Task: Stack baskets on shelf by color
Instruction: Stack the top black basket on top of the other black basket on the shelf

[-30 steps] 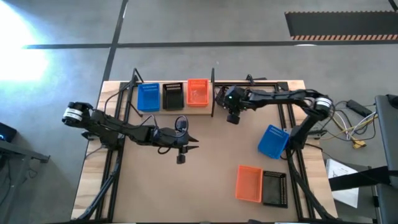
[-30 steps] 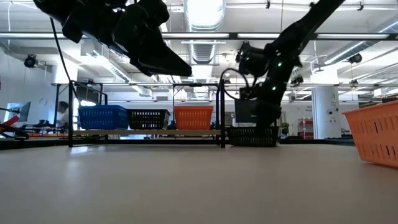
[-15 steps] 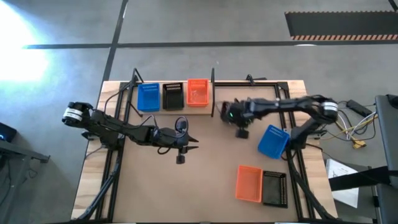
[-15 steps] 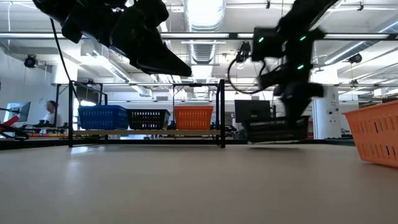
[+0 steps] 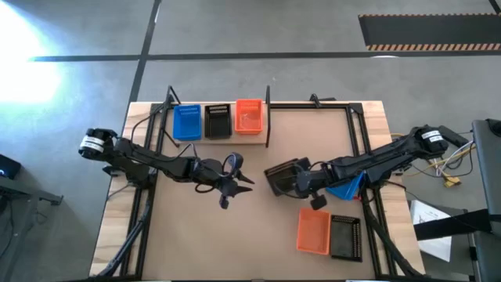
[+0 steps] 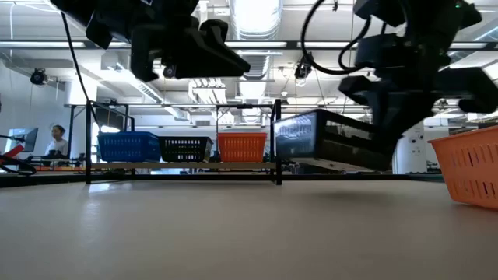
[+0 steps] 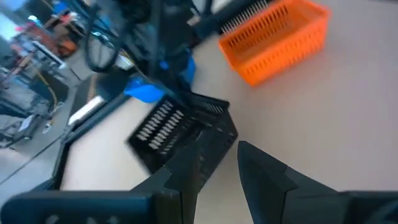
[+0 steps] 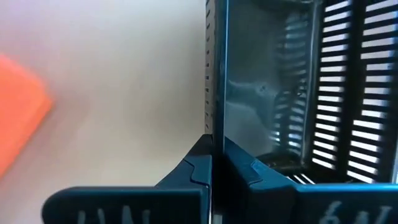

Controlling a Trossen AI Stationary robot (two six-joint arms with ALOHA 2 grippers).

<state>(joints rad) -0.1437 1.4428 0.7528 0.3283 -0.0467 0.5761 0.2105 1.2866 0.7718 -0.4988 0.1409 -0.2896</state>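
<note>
My right gripper (image 5: 297, 182) is shut on a black basket (image 5: 280, 175), held above the middle of the table; the low view (image 6: 331, 140) shows it clear of the tabletop and tilted. My left gripper (image 5: 244, 182) hovers open and empty just left of it, and its wrist view shows the basket (image 7: 180, 127) ahead of its fingers. On the shelf (image 5: 202, 138) at the far side stand a blue basket (image 5: 186, 122), a black basket (image 5: 218, 121) and an orange basket (image 5: 249, 116), side by side on their bottoms. My right gripper pinches one side wall of the black basket at its rim (image 8: 211, 93), one finger inside the basket and one outside. The fingers point mostly down, coming from the table's right side. The basket is lifted clear of the table and hangs tilted.
A blue basket (image 5: 346, 178) lies partly under my right arm at the right. An orange basket (image 5: 313, 231) and another black basket (image 5: 346, 236) lie side by side at the near right. Black metal uprights (image 5: 268, 117) frame the shelf. A person (image 6: 58, 140) shows far behind.
My right gripper has gone from beside the shelf's right end toward the table's near edge and middle, carrying the black basket. The basket stood on the table, and is now lifted clear and tilted. My left gripper has turned a little toward it.
</note>
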